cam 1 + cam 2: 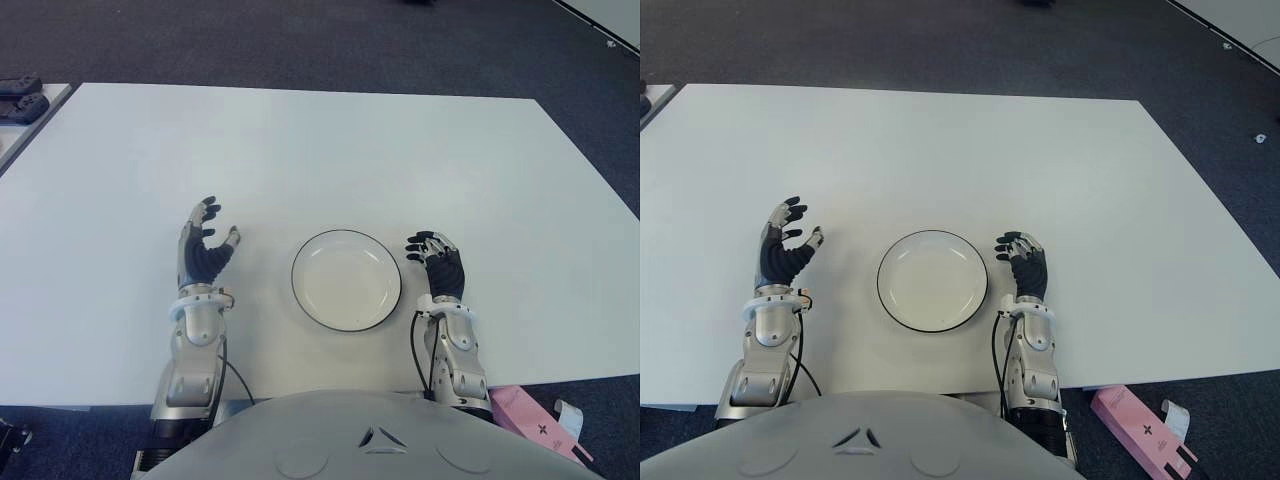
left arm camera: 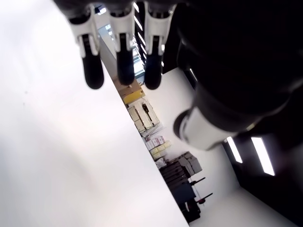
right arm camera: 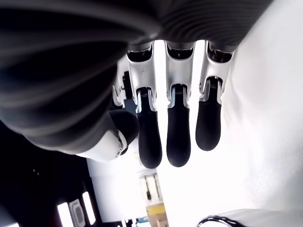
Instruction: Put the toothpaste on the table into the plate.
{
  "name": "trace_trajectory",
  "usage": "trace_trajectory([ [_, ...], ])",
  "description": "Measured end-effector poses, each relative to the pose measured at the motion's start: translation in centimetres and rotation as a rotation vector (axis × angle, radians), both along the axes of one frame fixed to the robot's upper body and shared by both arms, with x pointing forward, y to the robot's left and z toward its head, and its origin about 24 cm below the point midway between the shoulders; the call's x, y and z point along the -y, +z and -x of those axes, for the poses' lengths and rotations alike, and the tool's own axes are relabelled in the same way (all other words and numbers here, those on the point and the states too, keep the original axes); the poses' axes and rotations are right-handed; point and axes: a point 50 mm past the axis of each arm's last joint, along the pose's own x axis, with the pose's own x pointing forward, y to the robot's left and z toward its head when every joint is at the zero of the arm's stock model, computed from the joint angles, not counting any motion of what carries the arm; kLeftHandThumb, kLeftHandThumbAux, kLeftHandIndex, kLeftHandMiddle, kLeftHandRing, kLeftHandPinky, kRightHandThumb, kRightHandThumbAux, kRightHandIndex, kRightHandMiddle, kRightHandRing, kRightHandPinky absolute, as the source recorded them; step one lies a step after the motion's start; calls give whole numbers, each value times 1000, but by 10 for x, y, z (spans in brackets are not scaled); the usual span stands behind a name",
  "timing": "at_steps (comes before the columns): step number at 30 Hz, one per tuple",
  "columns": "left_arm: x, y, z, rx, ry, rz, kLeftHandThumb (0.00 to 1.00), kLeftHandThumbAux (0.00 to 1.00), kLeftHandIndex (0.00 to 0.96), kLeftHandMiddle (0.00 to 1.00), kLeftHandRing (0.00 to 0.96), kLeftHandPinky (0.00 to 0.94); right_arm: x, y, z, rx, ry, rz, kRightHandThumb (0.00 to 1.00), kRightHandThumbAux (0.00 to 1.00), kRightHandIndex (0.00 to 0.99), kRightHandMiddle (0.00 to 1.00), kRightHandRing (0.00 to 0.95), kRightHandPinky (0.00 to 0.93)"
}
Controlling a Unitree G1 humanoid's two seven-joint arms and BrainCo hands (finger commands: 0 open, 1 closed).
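Observation:
A white plate with a dark rim sits on the white table near its front edge. No toothpaste shows on the table top. A pink carton lies below the front edge at the right, off the table. My left hand is left of the plate, palm turned toward it, fingers spread and holding nothing. My right hand is just right of the plate, fingers loosely bent and holding nothing. A bit of the plate's rim shows in the right wrist view.
Black controllers lie on a second surface at the far left. Dark carpet surrounds the table. The table's right edge runs diagonally toward the front right corner.

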Motion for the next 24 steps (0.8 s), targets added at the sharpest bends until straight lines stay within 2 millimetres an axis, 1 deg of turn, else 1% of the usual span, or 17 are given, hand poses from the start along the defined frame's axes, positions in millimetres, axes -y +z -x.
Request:
trace_trajectory([
  [4,-9,-1,3,10,40,-9,514,822,201,267,285,350,0,0,-1,0,-2,0,707,721,430,509,506,507],
  [13,-21,0,11,31,96,-29,590,837,225,280,291,335,0,0,-2,0,-5,-2,707,721,430,507,503,505],
  [16,-26,3,14,41,116,-32,548,834,219,272,280,313,0,0,-2,1,-4,-2,707,721,430,505,502,505],
  [21,-35,15,16,89,146,-54,477,838,212,261,265,290,0,-1,-2,-1,-4,-2,707,721,430,503,501,503],
  [24,-39,21,16,109,154,-73,456,848,215,257,258,284,0,-1,-3,-1,-4,-2,707,721,430,502,500,502],
])
